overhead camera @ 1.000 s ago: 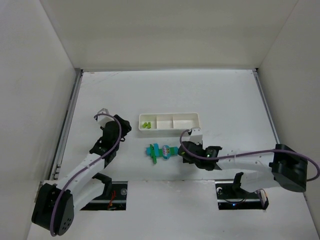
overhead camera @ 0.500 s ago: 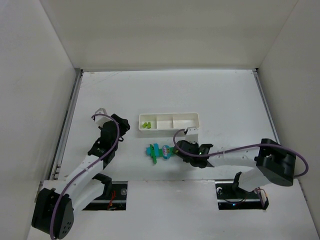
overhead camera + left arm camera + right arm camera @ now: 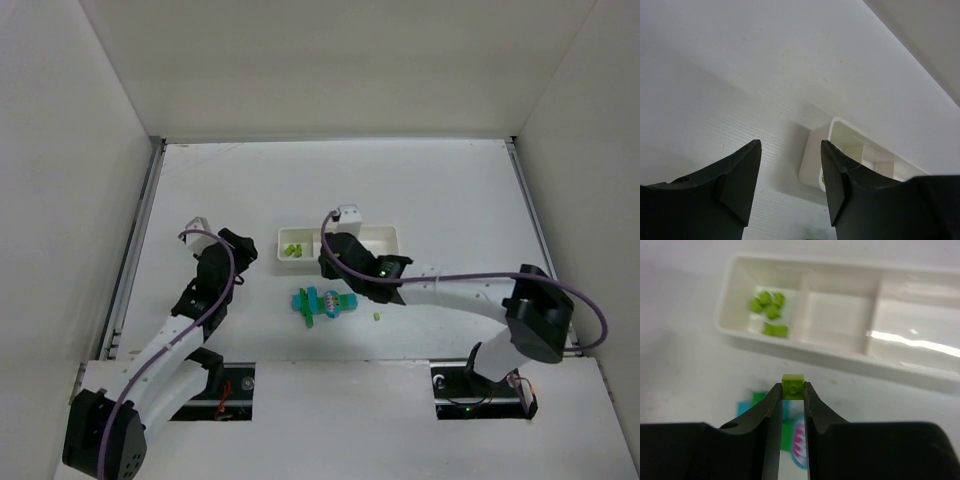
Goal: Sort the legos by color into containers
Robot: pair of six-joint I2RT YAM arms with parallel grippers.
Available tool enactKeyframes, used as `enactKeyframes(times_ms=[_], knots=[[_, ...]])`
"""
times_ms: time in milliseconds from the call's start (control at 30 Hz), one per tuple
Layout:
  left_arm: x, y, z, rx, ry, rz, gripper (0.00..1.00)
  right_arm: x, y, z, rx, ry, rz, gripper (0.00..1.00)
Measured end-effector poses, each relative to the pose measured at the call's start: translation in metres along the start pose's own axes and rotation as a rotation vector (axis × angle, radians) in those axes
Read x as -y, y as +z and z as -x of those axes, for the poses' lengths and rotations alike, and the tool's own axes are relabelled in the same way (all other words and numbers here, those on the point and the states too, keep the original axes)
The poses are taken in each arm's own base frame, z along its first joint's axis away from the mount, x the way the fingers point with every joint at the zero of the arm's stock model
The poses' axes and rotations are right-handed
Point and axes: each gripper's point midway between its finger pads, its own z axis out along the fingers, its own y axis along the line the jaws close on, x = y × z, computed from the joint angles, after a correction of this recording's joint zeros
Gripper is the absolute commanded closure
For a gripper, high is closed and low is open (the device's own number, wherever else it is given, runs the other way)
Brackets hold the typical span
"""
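My right gripper is shut on one yellow-green cube and holds it above the table, just short of the white three-compartment tray. The tray's left compartment holds several yellow-green cubes; its other two compartments are bare. Below the fingers lies the cluster of dark green and cyan pieces. In the top view the right gripper is between the tray and the cluster. My left gripper is open and empty, left of the tray; the tray's corner shows between its fingers.
One small yellow-green piece lies loose on the table right of the cluster. White walls close in the table on the left, back and right. The arm bases stand at the near edge.
My right gripper has risen from the right of the cluster and moved left and back toward the tray with the cube. A small yellow-green piece now shows where it was. The left arm barely shifted.
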Motion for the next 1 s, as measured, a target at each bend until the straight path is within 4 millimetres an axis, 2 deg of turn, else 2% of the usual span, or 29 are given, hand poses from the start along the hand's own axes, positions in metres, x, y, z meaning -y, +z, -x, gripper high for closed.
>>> enactKeyframes(times_ms=[67,167,233,367,467,567,667,733,800,900,1000], knots=[[0.001,-0.004,0.005,0.014,-0.009,-0.008,0.52,-0.027,0.020,0.017,0.020,-0.001,0.051,0.82],[0.000,-0.007,0.010,0.029,-0.018,-0.011,0.52,-0.051,0.052,0.031,0.033,-0.020,0.090,0.81],[-0.003,-0.008,0.010,0.028,-0.018,-0.005,0.52,-0.057,0.071,0.032,0.026,-0.037,0.092,0.78],[-0.008,-0.008,0.006,0.015,-0.010,0.011,0.52,-0.055,0.097,0.022,-0.006,-0.065,0.074,0.57],[-0.010,-0.009,0.004,0.008,-0.006,0.017,0.53,-0.050,0.102,0.016,-0.024,-0.082,0.062,0.52],[-0.009,-0.010,0.001,-0.002,0.001,0.015,0.55,-0.050,0.096,0.026,-0.007,-0.069,0.074,0.51],[-0.002,-0.013,-0.007,-0.027,0.020,-0.011,0.59,-0.044,0.078,0.044,0.028,-0.046,0.086,0.62],[0.010,-0.017,-0.019,-0.065,0.057,-0.051,0.61,-0.026,0.062,0.059,0.064,-0.016,0.072,0.76],[0.032,-0.025,-0.036,-0.118,0.126,-0.116,0.62,0.005,0.045,0.073,0.108,0.036,0.032,0.84],[0.083,-0.046,-0.069,-0.224,0.270,-0.262,0.63,0.077,0.018,0.086,0.182,0.160,-0.077,0.88],[0.139,-0.074,-0.107,-0.313,0.422,-0.408,0.67,0.155,-0.005,0.080,0.246,0.292,-0.223,0.88]])
